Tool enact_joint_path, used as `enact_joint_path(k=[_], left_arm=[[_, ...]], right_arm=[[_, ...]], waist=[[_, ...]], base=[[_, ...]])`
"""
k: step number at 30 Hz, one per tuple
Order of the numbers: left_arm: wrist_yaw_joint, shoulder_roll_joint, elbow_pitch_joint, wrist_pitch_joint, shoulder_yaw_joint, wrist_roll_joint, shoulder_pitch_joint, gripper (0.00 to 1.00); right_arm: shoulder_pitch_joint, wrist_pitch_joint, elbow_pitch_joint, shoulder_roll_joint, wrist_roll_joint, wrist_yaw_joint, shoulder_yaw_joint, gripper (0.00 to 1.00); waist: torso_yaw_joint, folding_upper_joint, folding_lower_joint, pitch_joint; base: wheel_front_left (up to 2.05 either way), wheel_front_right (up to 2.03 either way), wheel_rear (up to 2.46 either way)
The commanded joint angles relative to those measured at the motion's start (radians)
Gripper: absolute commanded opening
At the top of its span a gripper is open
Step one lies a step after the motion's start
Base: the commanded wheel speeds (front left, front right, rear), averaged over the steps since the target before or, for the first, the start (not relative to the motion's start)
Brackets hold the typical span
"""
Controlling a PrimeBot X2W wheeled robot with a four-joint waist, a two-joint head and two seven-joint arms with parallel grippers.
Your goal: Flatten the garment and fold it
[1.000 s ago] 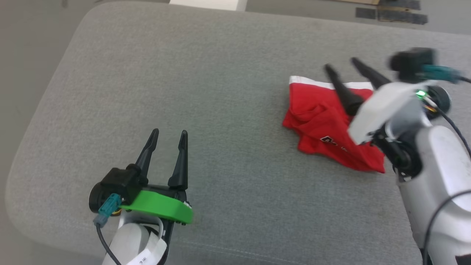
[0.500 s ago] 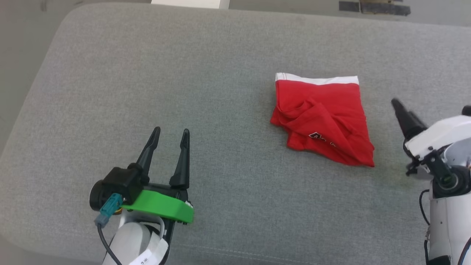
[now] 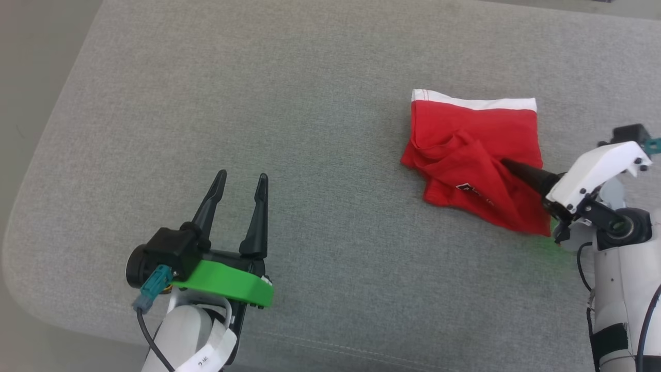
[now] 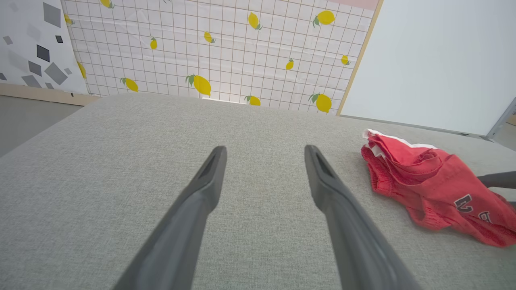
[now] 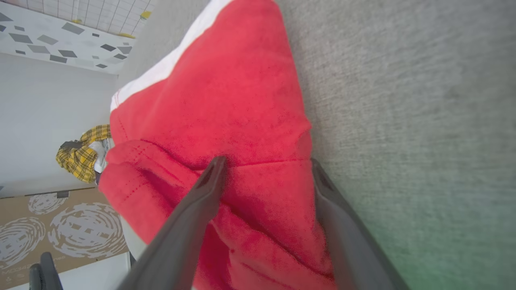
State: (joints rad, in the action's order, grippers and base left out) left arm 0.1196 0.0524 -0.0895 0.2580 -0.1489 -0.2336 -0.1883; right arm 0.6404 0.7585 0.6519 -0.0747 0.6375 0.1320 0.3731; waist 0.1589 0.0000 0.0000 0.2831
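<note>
Cushion: a broad grey woven cushion (image 3: pixel 310 77) carries everything.
Edges: its left side slants up the head view beside pale floor (image 3: pixel 20 77); the near-left corner is rounded, and a stitched seam runs along the near side.
Open room: a wide bare stretch of grey lies between the two arms, and more beyond the garment toward the far side.
Backdrop: in the left wrist view a gridded wall printed with lemons (image 4: pixel 201 48) stands past the far edge, with a plain white panel (image 4: pixel 435 60) to its right.
Garment: the garment (image 3: pixel 465 139) lies on the right part of the cushion, well apart from the left arm.
Garment look: bright red, with a white band straight along its far hem. The middle is rumpled into a raised fold, and dark letters with white outlines show on the near flap.
Left pincer: the left pincer (image 3: pixel 242 175) is spread and holds nothing, over bare cushion at the near left.
Right pincer: the right pincer (image 5: pixel 267 161) is spread at the garment's near-right part, one finger over the red cloth and the other along its edge. Whether it touches the cloth I cannot tell.
Far bits: a yellow plaid cloth (image 5: pixel 82 153) and a printed cardboard box (image 5: pixel 60 229) show past the cushion in the right wrist view.
</note>
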Motion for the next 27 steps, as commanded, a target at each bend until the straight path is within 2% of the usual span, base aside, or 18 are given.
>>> enact_joint_path(k=[1,2,3,4,5,6,13,17,21,27], left_arm=[[0.004,-0.002,0.001,0.004,0.000,-0.005,-0.018,1.00],[0.003,-0.002,0.000,0.004,0.000,-0.006,-0.019,1.00],[0.003,-0.002,-0.001,0.004,0.000,-0.006,-0.019,1.00],[0.002,-0.002,-0.002,0.004,0.001,-0.007,-0.019,1.00],[0.001,-0.002,-0.002,0.004,0.001,-0.007,-0.019,1.00],[0.001,-0.002,-0.002,0.004,0.001,-0.007,-0.019,1.00],[-0.003,-0.002,0.003,0.004,0.009,0.001,-0.010,1.00],[0.000,-0.002,0.009,0.004,0.018,0.013,-0.008,1.00],[0.003,-0.002,0.020,0.004,0.019,0.031,-0.015,1.00],[0.008,0.000,0.035,0.004,0.000,0.060,-0.053,1.00]], right_arm=[[0.001,0.031,0.016,0.014,0.010,-0.001,-0.008,1.00],[0.002,0.057,0.021,0.016,0.016,-0.001,-0.011,0.97],[0.004,0.077,0.024,0.017,0.024,-0.001,-0.011,0.47],[0.006,0.099,0.026,0.019,0.035,-0.001,-0.010,0.29],[0.009,0.112,0.024,0.020,0.045,-0.001,-0.009,0.06],[0.013,0.120,0.018,0.021,0.054,-0.001,-0.008,0.00],[0.023,0.150,-0.050,0.024,0.058,-0.001,-0.073,0.00],[0.031,0.165,-0.116,0.014,0.003,-0.001,-0.178,0.00],[0.035,0.160,-0.188,-0.052,-0.097,-0.001,-0.330,0.00],[0.062,0.109,-0.228,-0.202,-0.250,-0.001,-0.542,0.00]], waist=[[0.004,0.0000,0.0000,0.001],[0.004,0.0000,0.0000,0.001],[0.005,0.0000,0.0000,0.000],[0.005,0.0000,0.0000,-0.002],[0.005,0.0000,0.0000,-0.002],[0.004,0.0000,0.0000,-0.003],[-0.042,0.0000,0.0000,-0.009],[-0.112,0.0000,0.0000,-0.006],[-0.208,0.0000,0.0000,0.007],[-0.355,0.0000,0.0000,0.044]], base=[[0.00,0.00,0.00],[0.00,0.00,0.00],[0.00,0.00,0.00],[0.00,0.00,0.00],[0.00,0.00,0.00],[0.00,0.00,0.00],[0.00,0.00,0.00],[0.00,0.00,0.00],[0.00,0.00,0.00],[0.00,0.00,0.00]])
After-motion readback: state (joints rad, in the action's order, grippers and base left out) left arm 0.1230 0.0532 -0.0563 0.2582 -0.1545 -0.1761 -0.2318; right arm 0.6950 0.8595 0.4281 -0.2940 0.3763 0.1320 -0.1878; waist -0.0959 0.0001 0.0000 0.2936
